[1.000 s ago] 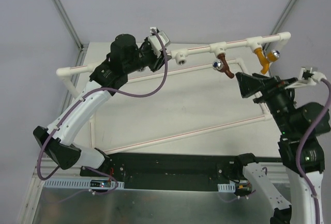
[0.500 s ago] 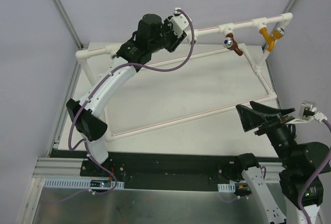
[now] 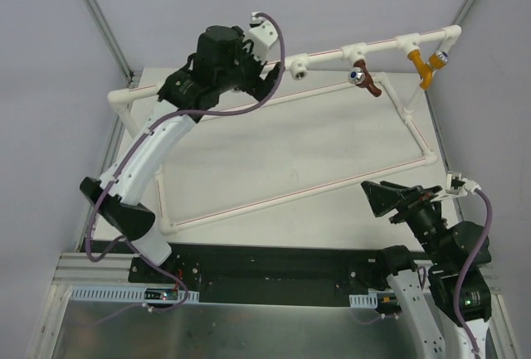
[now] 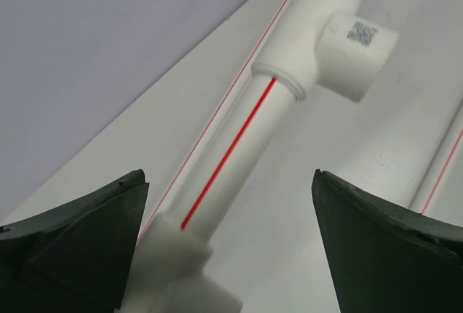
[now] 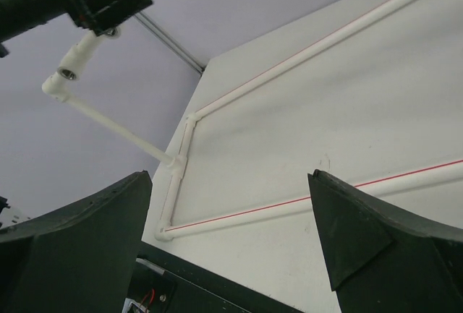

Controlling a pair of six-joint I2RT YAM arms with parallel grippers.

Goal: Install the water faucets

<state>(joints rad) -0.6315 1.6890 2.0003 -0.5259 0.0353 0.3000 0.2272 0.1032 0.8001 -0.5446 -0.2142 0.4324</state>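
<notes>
Dark reddish-brown faucet [image 3: 365, 82]: hanging from a tee on the raised white pipe rail [image 3: 383, 44], right of centre in the upper part of the overhead view, shiny round end turned to the left. Orange-yellow faucet [image 3: 426, 67]: hanging from the next tee along the same rail, nearer the upper right corner, just short of the rail's end elbow, shiny end turned to the right. The two are apart from one another, and nothing grips either one.

Further left on the rail sits a bare tee socket [image 3: 296, 66] with a metal-ringed hole.

Left gripper [image 3: 270, 80]: at the rail, just left of that socket, in the upper middle of the frame. In its wrist view [image 4: 230, 177] the jaws are spread wide on either side of a red-lined pipe section [image 4: 242, 136], with a clear gap only on the right. A tee with a printed code label [image 4: 340, 35] lies beyond.

Right gripper [image 3: 400, 195]: low in the lower right of the overhead view, well apart from both faucets and the rail. Its wrist view [image 5: 230, 176] shows the jaws spread, nothing between them, facing the pale surface [image 3: 315, 152] and the pipe frame [image 5: 289, 208] lying on it.
</notes>
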